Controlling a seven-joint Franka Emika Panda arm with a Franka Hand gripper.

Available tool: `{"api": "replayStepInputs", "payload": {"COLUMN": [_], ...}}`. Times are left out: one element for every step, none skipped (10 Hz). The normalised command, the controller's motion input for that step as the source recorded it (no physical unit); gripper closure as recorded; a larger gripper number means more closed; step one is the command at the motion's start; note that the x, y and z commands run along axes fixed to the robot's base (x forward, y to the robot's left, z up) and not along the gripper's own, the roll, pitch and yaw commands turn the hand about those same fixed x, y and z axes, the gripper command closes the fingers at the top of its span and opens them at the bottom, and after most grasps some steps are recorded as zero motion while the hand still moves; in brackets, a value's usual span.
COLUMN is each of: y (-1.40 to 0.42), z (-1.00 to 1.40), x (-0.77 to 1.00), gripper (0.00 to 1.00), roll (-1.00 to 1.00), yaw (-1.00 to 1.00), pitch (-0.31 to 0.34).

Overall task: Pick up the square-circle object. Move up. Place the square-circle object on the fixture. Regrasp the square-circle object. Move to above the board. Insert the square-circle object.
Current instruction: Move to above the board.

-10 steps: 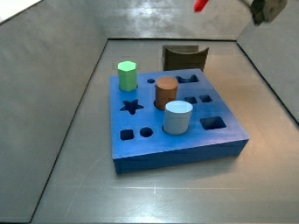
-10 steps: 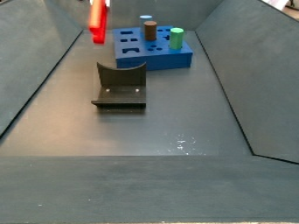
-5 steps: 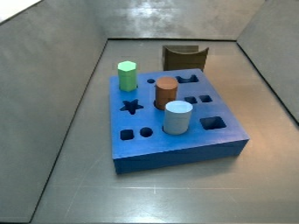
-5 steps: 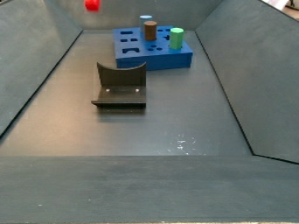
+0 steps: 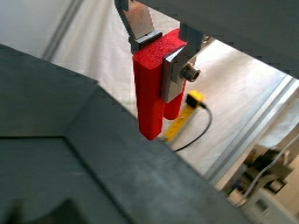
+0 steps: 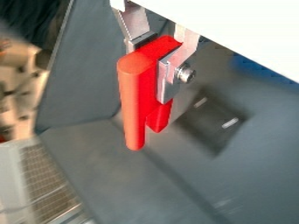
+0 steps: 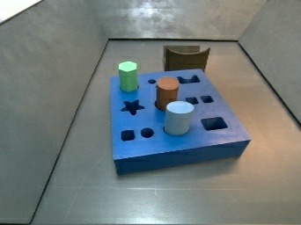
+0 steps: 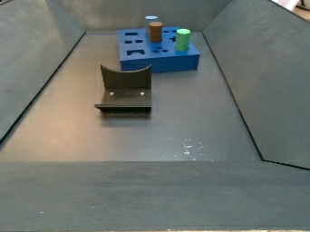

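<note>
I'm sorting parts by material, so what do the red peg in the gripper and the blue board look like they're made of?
The square-circle object, clamped in the gripper out of both side views, looks like matte plastic, possibly printed: uniform red, no shine. The board looks similar: flat, even blue with crisp cut-outs. Neither can be confirmed.

Neither side view shows the hand (image 5: 163, 48) (wrist views only), its upper part cut off.
</note>
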Motion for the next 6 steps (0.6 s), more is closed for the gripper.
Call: {"api": "replayStepInputs", "payload": {"y": [-1.00,-1.00,-1.00,-1.00,-1.00,-0.97], "z": [0.09,0.07,0.08,0.08,0.08,0.08], "x": [-0.72,-0.74,-0.75,-0.76,-0.80,-0.80], "gripper": [1.00,1.00,1.00,1.00,1.00,1.00], "roll": [-1.00,-1.00,-1.00,-1.00,-1.00,-1.00], "yaw": [-0.05,-0.05,-0.05,-0.05,-0.05,-0.04], "pitch": [0.053,0.049,0.050,0.050,0.048,0.044]}}
